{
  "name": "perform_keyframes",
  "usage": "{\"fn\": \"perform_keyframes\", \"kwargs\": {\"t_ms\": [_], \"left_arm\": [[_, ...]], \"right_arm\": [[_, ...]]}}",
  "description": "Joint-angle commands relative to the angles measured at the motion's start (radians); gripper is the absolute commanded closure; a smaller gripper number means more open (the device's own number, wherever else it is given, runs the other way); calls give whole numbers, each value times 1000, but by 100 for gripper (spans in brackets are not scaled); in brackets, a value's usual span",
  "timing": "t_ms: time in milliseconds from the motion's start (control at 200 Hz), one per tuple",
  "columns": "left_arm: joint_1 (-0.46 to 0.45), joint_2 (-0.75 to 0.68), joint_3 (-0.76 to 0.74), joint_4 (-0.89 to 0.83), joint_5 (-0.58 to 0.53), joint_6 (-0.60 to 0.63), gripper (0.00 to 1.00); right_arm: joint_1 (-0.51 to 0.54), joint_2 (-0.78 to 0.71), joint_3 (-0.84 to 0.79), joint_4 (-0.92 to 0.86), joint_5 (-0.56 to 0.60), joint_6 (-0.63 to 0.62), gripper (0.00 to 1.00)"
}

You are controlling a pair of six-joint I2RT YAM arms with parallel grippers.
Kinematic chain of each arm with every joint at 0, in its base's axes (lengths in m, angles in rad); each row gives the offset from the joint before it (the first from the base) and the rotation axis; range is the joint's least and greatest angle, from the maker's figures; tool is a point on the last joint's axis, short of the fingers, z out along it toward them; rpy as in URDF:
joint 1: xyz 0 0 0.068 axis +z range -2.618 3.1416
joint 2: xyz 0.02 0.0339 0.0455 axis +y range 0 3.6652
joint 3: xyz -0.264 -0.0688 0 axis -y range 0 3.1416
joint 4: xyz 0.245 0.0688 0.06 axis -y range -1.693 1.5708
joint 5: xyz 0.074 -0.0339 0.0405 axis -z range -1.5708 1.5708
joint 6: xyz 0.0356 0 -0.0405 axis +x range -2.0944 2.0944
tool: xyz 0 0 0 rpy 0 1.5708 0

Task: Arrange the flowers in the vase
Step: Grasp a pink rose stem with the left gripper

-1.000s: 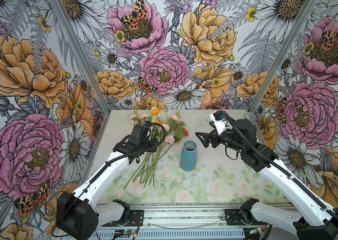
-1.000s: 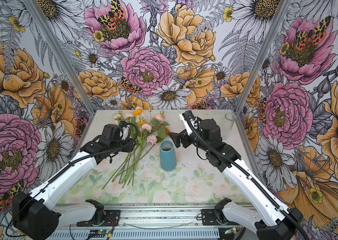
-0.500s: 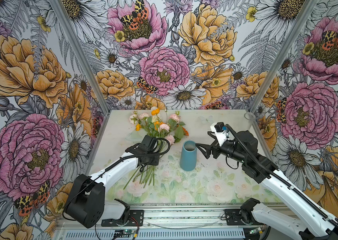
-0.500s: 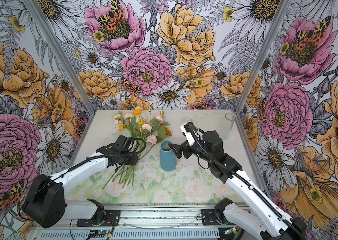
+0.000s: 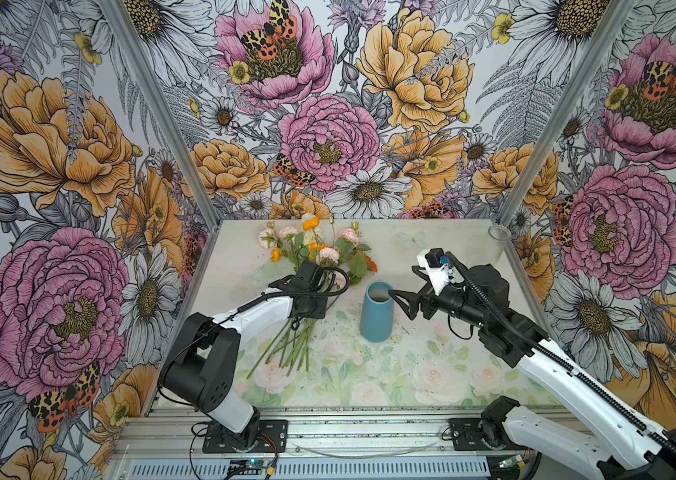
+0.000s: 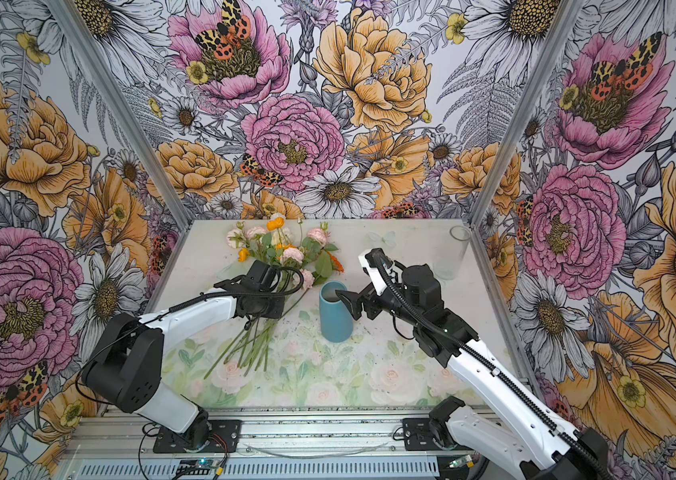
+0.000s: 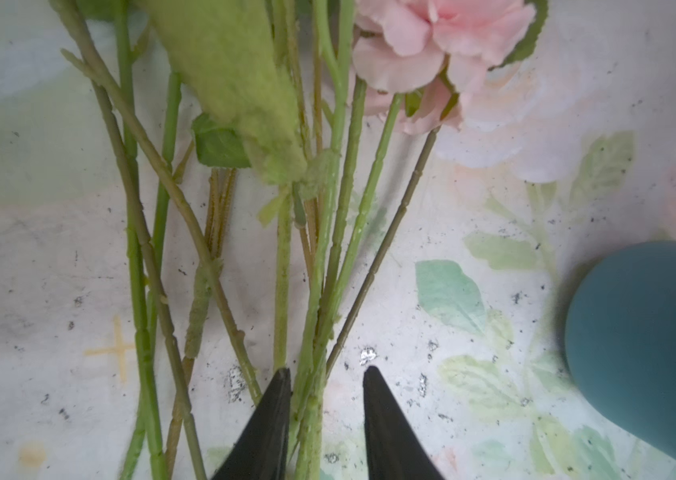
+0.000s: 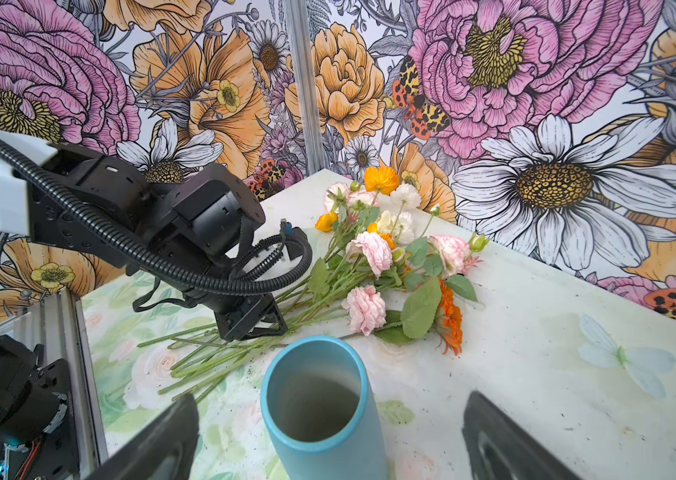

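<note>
Covering the floor of the booth, the table (image 5: 432, 374) shows a pale surface printed with roses. The right arm (image 5: 556, 365) rises from its base at the near right, runs far and leftward in one long diagonal, and bends at the wrist to point left at the vase. The left arm (image 5: 253, 311) is folded low, with its elbow by the near-left edge, its forearm reaching right and far, and its wrist turned down over the stems.

The flowers (image 5: 311, 249) lie flat in one bunch left of centre, heads fanned toward the far edge and cut ends toward the near edge. None of them stands in the vase. The vase (image 5: 376, 313), blue, stands upright at the middle, just right of the bunch.

The right gripper (image 8: 330, 397) is spread wide, one finger on each side of the vase's rim and clear of it. The left gripper (image 7: 326, 374) sits down at the table, fingertips partly apart and straddling a few green stems. The stems lie close against one finger with a gap before the other, so nothing is clamped.
</note>
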Motion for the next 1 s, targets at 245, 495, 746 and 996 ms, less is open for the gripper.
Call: {"fn": "perform_keyframes", "kwargs": {"t_ms": [245,495,746,996], "left_arm": [[30,36,34,19,34,38,73],[33,40,29,14,97,66,86],[33,25,59,-37,101,96,100],[50,-60,120,-143,125,143,100]], "right_arm": [[-4,-21,-6,30,-24,2,0],[-3,-23,-9,31,-20,2,0],[-5,-17,-9,33,-18,0,1],[-5,-12,-11,36,-13,1,0]]}}
